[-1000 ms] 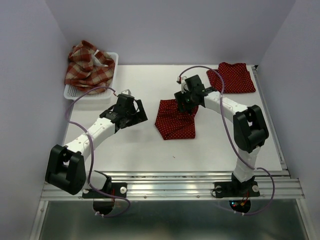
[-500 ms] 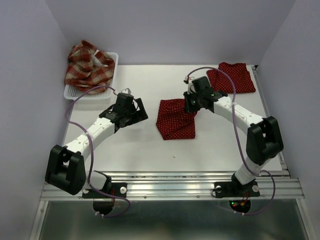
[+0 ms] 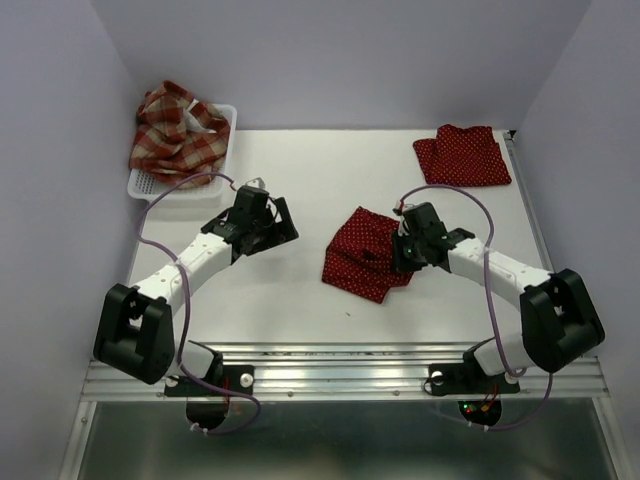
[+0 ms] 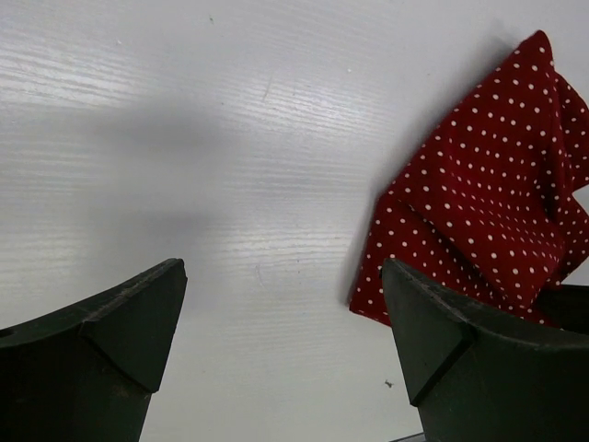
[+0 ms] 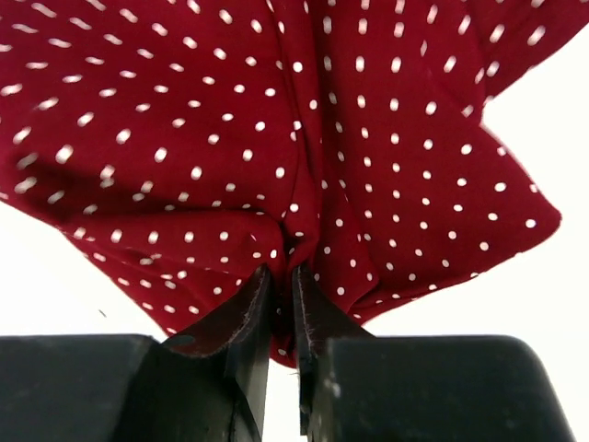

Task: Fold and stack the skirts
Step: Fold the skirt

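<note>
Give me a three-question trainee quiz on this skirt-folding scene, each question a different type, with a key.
1. Fill in: the plaid skirt lies bunched in the white mesh ____.
2. True or false: the left gripper is shut on the plaid skirt.
3. The right gripper pinches: A) the mid-table polka-dot skirt; B) the plaid skirt; C) nothing.

Key:
1. basket.
2. False: its jaws stand open over bare table, with nothing between them.
3. A.
</note>
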`<act>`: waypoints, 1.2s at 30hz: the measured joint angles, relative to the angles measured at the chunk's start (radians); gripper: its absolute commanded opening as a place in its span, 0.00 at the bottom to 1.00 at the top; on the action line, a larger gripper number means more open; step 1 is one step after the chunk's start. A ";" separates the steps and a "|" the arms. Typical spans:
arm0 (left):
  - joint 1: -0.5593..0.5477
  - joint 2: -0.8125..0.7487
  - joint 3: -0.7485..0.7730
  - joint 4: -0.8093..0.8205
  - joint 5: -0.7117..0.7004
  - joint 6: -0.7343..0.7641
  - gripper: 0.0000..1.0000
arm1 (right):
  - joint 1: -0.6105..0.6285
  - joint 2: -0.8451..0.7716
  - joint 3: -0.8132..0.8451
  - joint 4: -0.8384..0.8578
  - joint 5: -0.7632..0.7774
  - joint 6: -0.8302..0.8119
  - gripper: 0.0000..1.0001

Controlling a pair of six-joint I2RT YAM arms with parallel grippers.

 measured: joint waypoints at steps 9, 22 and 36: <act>0.000 0.046 0.000 0.000 0.020 0.001 0.99 | 0.000 -0.175 -0.185 0.028 -0.028 0.070 0.78; -0.008 0.035 -0.002 0.014 0.072 0.001 0.99 | 0.000 -0.341 -0.150 0.034 0.119 0.259 1.00; -0.413 0.023 0.053 0.064 0.097 0.048 0.99 | -0.001 -0.235 -0.078 -0.057 0.263 0.355 0.74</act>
